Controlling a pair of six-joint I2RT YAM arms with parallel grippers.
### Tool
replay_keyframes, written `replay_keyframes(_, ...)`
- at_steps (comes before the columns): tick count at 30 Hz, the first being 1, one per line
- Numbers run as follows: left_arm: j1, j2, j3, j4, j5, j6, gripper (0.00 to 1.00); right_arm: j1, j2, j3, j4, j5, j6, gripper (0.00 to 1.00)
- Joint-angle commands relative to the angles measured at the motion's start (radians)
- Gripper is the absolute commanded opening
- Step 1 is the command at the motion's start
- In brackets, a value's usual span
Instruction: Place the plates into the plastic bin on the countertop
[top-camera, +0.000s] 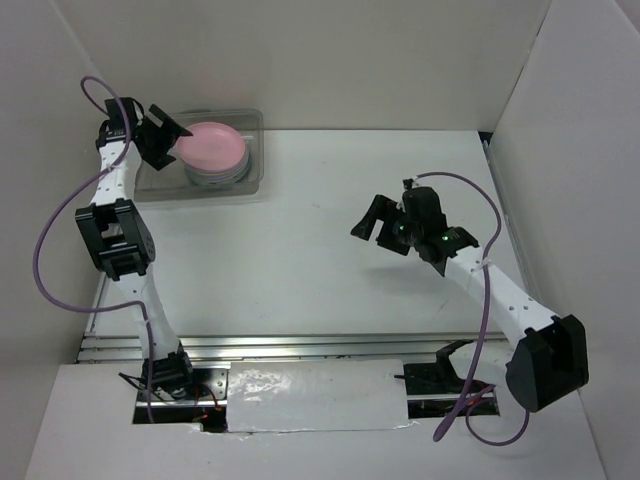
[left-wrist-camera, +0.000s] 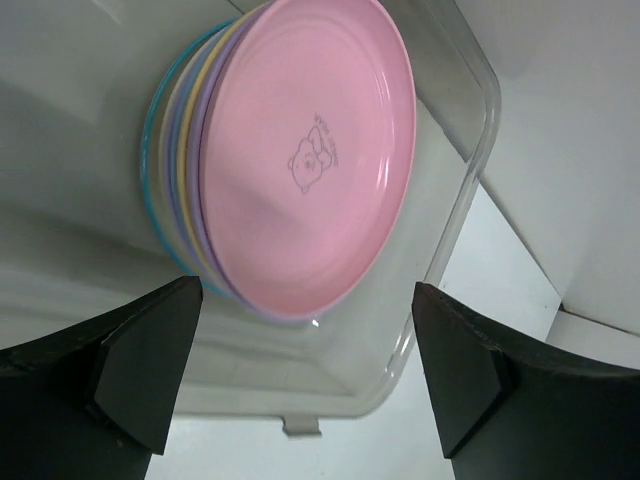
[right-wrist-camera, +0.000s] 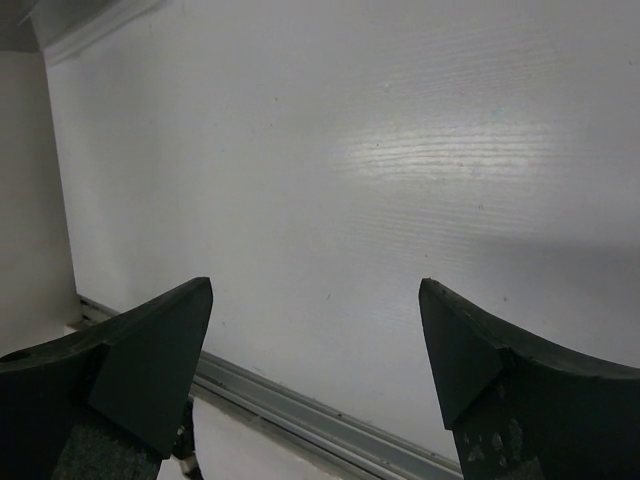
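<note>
A stack of plates with the pink plate (top-camera: 213, 146) on top sits inside the clear plastic bin (top-camera: 252, 185) at the back left of the countertop (top-camera: 300, 260). In the left wrist view the pink plate (left-wrist-camera: 305, 160) lies over purple, yellow and light blue rims, inside the bin (left-wrist-camera: 455, 215). My left gripper (top-camera: 172, 140) is open and empty, just left of the stack over the bin. My right gripper (top-camera: 372, 225) is open and empty, above the bare countertop at the middle right.
White walls enclose the countertop on the left, back and right. A metal rail (top-camera: 300, 345) runs along the front edge and also shows in the right wrist view (right-wrist-camera: 300, 410). Purple cables hang off both arms.
</note>
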Motion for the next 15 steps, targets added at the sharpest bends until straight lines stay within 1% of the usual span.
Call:
replay_keyframes(1, 0.015, -0.202, -0.007, -0.052, -0.068, -0.001, 0.99, 0.013, -0.041, 0.078, -0.020, 0.039, -0.012, 0.92)
replay_keyframes(2, 0.017, -0.271, -0.004, -0.124, -0.088, 0.008, 0.99, 0.021, -0.060, 0.091, -0.053, 0.059, -0.015, 0.92)
replay_keyframes(3, 0.011, -0.305, -0.004, -0.163, -0.167, 0.037, 0.99, 0.027, -0.075, 0.118, -0.073, 0.089, -0.020, 0.92)
replay_keyframes(4, 0.009, -0.345, -0.017, -0.196, -0.205, 0.049, 0.99, 0.028, -0.092, 0.134, -0.096, 0.149, -0.024, 0.92)
replay_keyframes(5, 0.009, -0.431, -0.039, -0.226, -0.229, 0.061, 0.99, 0.034, -0.129, 0.152, -0.148, 0.168, -0.030, 0.92)
replay_keyframes(6, 0.010, -0.474, -0.098, -0.252, -0.236, 0.102, 0.99, 0.042, -0.149, 0.190, -0.174, 0.215, -0.052, 0.93)
replay_keyframes(7, 0.010, -0.559, -0.126, -0.263, -0.223, 0.136, 0.99, 0.054, -0.173, 0.213, -0.203, 0.314, -0.065, 0.93)
replay_keyframes(8, 0.007, -0.598, -0.152, -0.287, -0.210, 0.206, 0.99, 0.071, -0.214, 0.236, -0.269, 0.361, -0.081, 0.94)
replay_keyframes(9, -0.008, -0.637, -0.180, -0.333, -0.216, 0.241, 0.99, 0.099, -0.229, 0.291, -0.308, 0.410, -0.110, 0.94)
replay_keyframes(10, -0.017, -0.736, -0.261, -0.349, -0.226, 0.274, 0.99, 0.108, -0.242, 0.324, -0.352, 0.447, -0.122, 0.94)
replay_keyframes(11, -0.026, -0.790, -0.316, -0.349, -0.225, 0.342, 0.99, 0.116, -0.262, 0.359, -0.441, 0.519, -0.131, 0.94)
replay_keyframes(12, -0.045, -0.843, -0.421, -0.361, -0.235, 0.356, 0.99, 0.137, -0.275, 0.417, -0.476, 0.548, -0.144, 0.94)
replay_keyframes(13, -0.055, -0.961, -0.477, -0.364, -0.293, 0.367, 0.99, 0.145, -0.285, 0.445, -0.510, 0.573, -0.150, 0.94)
replay_keyframes(14, -0.066, -1.023, -0.537, -0.362, -0.295, 0.380, 0.99, 0.152, -0.317, 0.469, -0.564, 0.603, -0.156, 0.95)
replay_keyframes(15, -0.078, -1.081, -0.633, -0.362, -0.336, 0.385, 0.99, 0.188, -0.337, 0.508, -0.582, 0.622, -0.159, 0.95)
